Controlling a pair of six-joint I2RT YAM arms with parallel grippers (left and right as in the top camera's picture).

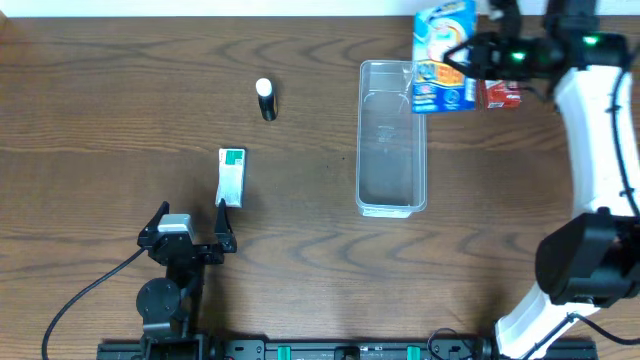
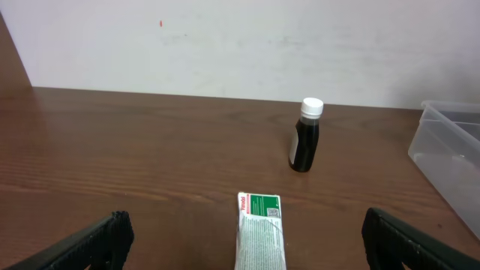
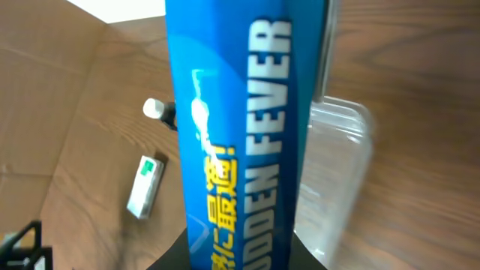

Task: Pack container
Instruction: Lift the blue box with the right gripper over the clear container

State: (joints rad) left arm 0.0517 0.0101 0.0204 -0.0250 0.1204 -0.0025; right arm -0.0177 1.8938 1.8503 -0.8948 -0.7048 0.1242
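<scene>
Now right arm reaches far — pincer gripping blue box over container edge.

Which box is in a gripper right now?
The blue box, held by the right gripper above the far corner of the container. The green-and-white box lies flat on the table.

Black left arm, lower left: silver block behind black left pincer, black cable trailing. Right arm, right edge: white shells, black joints, green lights.
</scene>
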